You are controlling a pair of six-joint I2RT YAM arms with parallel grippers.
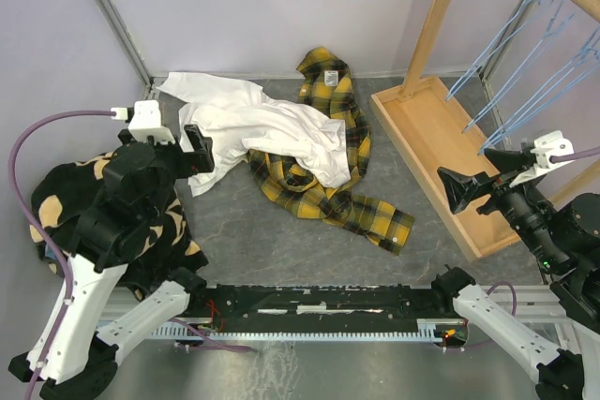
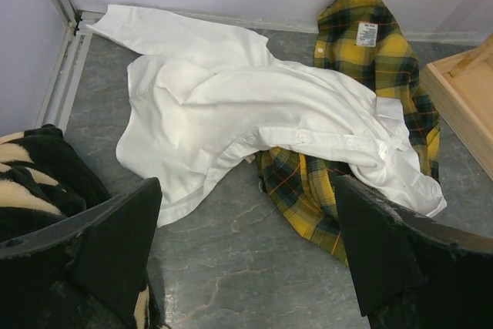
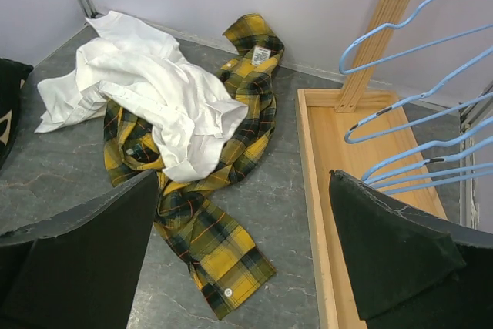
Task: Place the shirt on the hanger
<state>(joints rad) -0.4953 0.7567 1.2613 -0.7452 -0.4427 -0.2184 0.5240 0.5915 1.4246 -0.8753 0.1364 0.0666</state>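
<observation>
The left gripper and right gripper hang with jaws spread wide, holding nothing, while a white garment lies across the plaid shirt.

The top camera looks steeply down from behind the arms over the whole grey marbled table. The left wrist camera sits low and near, facing forward between the left black fingers. The right wrist camera looks between the right black fingers, angled leftward. All three share the yellow-and-black plaid flannel shirt and the crumpled white cloth garment.
</observation>
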